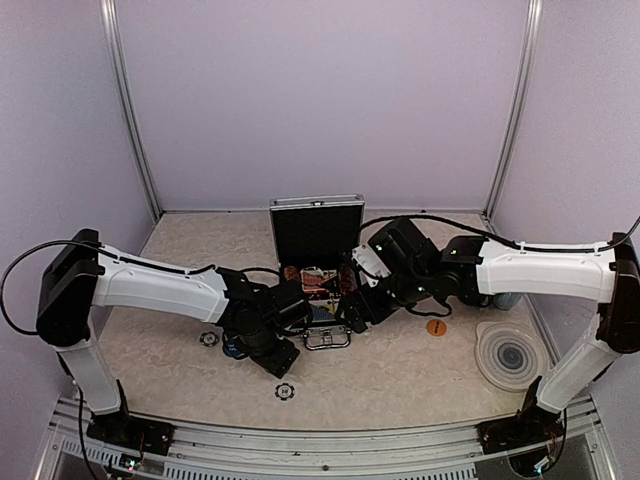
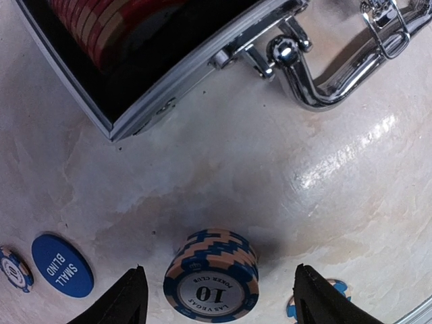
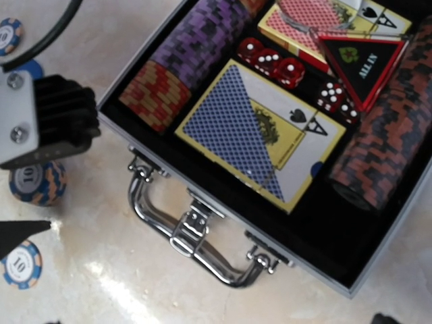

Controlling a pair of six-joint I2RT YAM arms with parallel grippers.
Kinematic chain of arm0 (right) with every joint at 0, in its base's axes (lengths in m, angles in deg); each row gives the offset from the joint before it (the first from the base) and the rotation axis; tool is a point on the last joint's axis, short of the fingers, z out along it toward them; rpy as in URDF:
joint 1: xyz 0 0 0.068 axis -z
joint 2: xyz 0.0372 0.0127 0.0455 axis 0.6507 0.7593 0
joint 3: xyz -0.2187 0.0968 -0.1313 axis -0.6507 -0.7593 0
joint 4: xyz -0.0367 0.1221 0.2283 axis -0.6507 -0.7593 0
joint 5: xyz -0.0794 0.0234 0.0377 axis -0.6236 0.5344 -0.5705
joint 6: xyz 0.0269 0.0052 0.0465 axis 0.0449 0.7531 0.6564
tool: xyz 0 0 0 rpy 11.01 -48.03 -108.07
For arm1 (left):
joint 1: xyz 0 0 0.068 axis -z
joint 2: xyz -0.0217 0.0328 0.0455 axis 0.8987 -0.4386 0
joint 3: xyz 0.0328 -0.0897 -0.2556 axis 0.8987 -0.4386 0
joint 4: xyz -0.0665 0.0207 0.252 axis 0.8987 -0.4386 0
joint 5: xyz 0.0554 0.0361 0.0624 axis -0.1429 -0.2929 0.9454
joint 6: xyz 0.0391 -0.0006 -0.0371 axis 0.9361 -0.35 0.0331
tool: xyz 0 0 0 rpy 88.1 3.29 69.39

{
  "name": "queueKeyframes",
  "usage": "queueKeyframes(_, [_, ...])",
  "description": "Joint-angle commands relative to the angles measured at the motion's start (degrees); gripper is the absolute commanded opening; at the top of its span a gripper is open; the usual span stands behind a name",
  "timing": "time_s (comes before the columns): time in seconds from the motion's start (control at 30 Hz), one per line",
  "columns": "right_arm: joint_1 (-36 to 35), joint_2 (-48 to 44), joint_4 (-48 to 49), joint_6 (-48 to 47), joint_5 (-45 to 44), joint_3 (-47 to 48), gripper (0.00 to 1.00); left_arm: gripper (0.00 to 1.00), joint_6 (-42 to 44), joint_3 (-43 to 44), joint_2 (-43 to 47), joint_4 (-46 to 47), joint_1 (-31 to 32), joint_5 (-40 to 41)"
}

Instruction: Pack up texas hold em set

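Note:
The silver case of the texas hold em set lies open mid-table with its lid upright. In the right wrist view its black tray holds a blue deck, a red deck, red dice, a black triangle and rows of chips. My left gripper is open and straddles a short stack of blue and peach chips on the table by the case's front corner, with a gap on each side. My right gripper is open above the chrome handle, holding nothing.
A blue "small blind" button and a loose chip lie left of the stack, and another chip lies behind the right finger. More chips and an orange button lie on the table. A clear plastic lid sits at the right.

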State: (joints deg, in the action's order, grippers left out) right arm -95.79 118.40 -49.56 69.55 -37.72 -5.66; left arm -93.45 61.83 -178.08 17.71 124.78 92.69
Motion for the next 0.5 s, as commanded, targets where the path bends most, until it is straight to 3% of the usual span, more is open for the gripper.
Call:
queueKeyframes(0.0, [0.3,-1.7,1.2,-0.4,-0.7,-0.5,0.99,0.72,-0.3,-0.4,-1.1,1.1,-0.2,-1.0])
queueKeyframes(0.47, [0.4,-1.6,1.1,-0.6,-0.5,0.1,0.99,0.61,-0.4,-2.1,-2.1,1.7,-1.8,-1.4])
